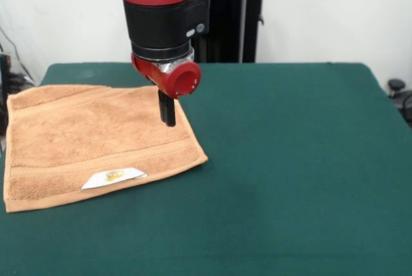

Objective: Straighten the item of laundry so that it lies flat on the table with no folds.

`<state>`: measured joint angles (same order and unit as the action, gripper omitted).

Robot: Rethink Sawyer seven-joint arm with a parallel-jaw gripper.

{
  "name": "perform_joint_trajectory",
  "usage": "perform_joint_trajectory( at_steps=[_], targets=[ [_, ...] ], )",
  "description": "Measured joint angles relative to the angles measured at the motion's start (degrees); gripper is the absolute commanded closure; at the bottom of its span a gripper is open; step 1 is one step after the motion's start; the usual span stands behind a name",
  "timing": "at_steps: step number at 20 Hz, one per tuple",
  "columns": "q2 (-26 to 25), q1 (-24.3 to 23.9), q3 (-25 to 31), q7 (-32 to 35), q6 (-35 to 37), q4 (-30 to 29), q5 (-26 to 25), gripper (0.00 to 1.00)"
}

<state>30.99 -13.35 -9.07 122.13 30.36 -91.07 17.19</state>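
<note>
The orange-tan terry towel (96,141) lies spread flat on the left part of the dark green table (290,160). Its woven border bands show along the near and far edges. A small white label with a yellow mark (114,177) sits at its near edge. My gripper (167,121) hangs from the red and black arm over the towel's right side, near the far right corner. Its black fingers (167,109) are together, pointing down, with the tips well above the cloth. They hold nothing that I can see.
The black pedestal (232,12) stands behind the table's far edge. Dark equipment shows at the left edge (5,70) and a black knob at the right edge (396,86). The towel's left side reaches the table's left edge.
</note>
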Motion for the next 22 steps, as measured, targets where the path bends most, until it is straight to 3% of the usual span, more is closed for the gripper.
perform_joint_trajectory(
  at_steps=[9, 22],
  targets=[
    [-0.78, -0.01, -0.04, 0.00, -0.41, -0.02, 0.01, 1.00],
    [-8.16, -0.01, -0.03, 0.00, -5.81, 0.08, 0.05, 1.00]
  ],
)
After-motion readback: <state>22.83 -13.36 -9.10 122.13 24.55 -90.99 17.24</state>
